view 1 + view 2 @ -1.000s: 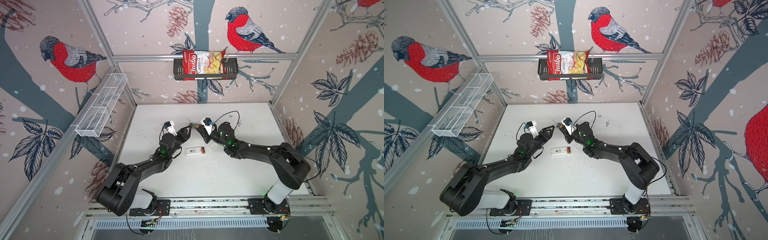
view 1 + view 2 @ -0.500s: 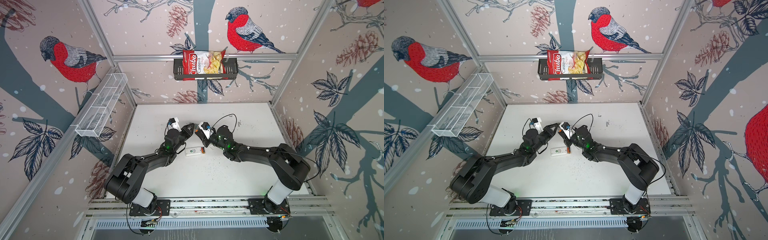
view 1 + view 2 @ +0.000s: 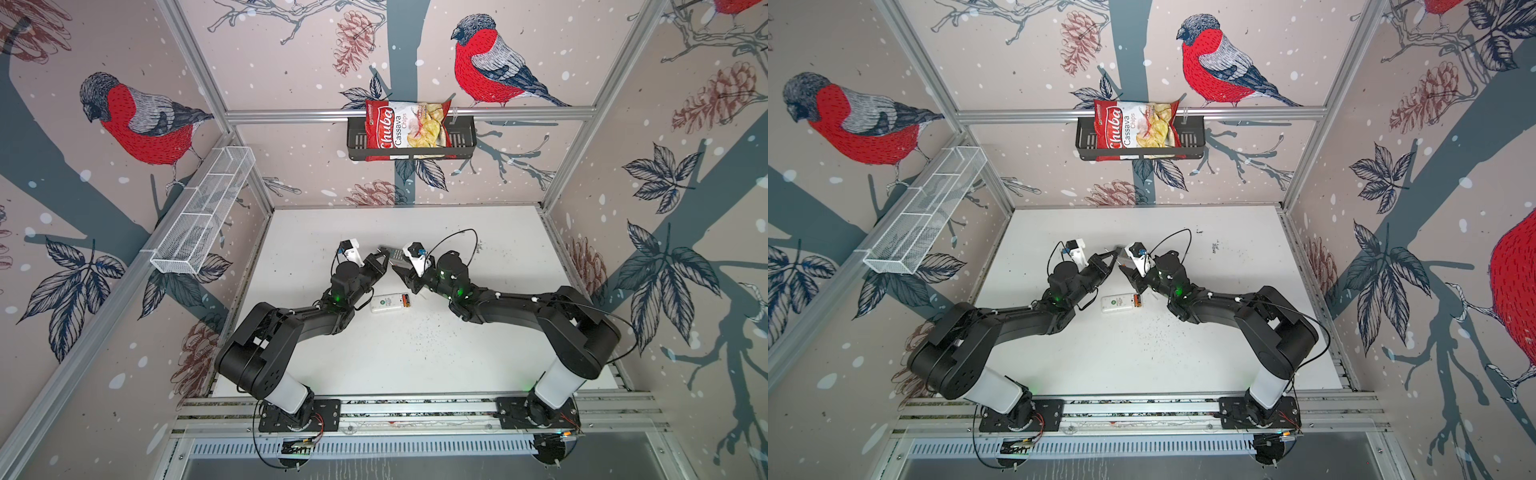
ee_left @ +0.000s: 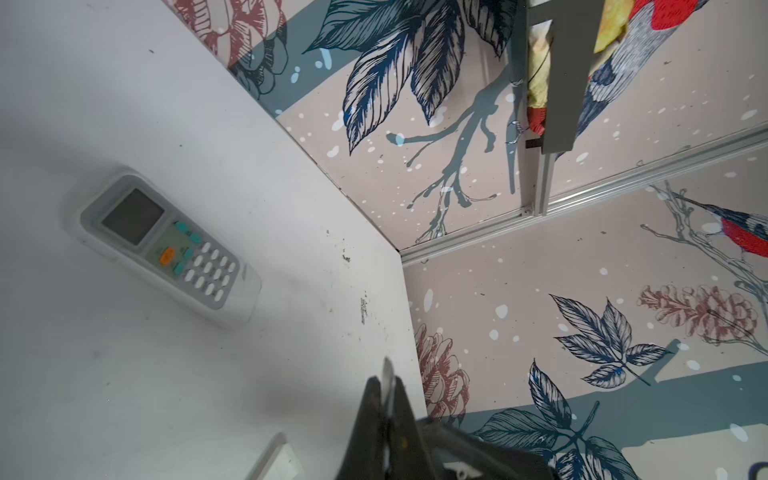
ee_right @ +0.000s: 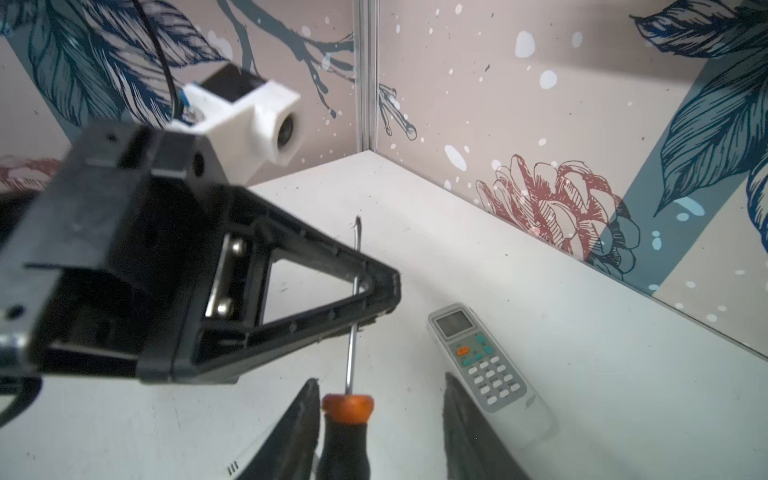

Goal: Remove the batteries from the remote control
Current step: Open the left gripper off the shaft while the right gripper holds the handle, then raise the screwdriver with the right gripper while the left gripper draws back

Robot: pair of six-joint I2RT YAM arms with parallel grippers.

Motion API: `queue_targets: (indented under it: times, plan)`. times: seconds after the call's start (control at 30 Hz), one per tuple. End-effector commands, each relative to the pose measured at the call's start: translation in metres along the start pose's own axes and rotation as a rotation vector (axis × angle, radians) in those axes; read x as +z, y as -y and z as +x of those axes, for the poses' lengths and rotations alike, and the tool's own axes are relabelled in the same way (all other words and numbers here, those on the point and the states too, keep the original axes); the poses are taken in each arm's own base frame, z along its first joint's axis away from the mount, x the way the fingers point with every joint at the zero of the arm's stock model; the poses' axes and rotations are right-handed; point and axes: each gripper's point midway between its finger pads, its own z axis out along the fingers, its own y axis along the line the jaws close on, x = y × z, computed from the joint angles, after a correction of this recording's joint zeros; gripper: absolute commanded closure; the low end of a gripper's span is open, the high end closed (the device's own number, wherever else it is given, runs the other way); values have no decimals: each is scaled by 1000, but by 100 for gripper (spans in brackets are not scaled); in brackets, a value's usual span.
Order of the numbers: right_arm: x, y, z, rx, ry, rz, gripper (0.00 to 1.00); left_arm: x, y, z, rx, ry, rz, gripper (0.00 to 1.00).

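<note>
Batteries (image 3: 405, 300): inside white remote (image 3: 384, 303) on table (image 3: 415, 357), clear of both grippers. Left gripper (image 5: 390, 291) pinches screwdriver (image 5: 347, 409) shaft; right gripper (image 5: 380, 378) spread.

I see a black basket (image 3: 461, 139) hooked on the back rail, with a red Chuba cassava chips bag (image 3: 405, 124) standing in it. Left of the basket and nearer me, a white wire-mesh tray (image 3: 203, 216) hangs on the side wall. Well away from the basket, over the speckled white table (image 3: 415, 353), is a screwdriver (image 5: 348, 408) with an orange collar, black handle and thin metal shaft.
</note>
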Motion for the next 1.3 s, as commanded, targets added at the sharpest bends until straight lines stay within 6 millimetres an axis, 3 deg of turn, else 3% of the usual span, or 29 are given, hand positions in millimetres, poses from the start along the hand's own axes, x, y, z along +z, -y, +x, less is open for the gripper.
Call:
queue_targets:
  times: [0.0,0.07,0.23,0.37,0.57,0.83,1.1,1.27]
  plan:
    - [-9,-4,-24,71,99,-59,34,-1,4,-7,-14,36,14,100]
    - [-19,1,-31,159,131,-104,26,-1,6,-9,-20,47,23,100]
    - [-57,33,-46,493,281,-268,20,2,20,-19,-33,82,63,100]
    - [-70,30,-53,643,348,-439,19,5,33,-24,-34,97,122,100]
    - [-55,7,-48,740,318,-563,19,9,42,-23,-43,91,188,100]
    - [-31,0,-42,855,308,-616,22,-6,54,-33,-38,164,277,100]
    - [-18,-4,-47,869,299,-625,33,-3,52,-33,-40,165,277,100]
    - [-14,-2,-46,890,309,-606,48,-2,46,-31,-50,170,271,100]
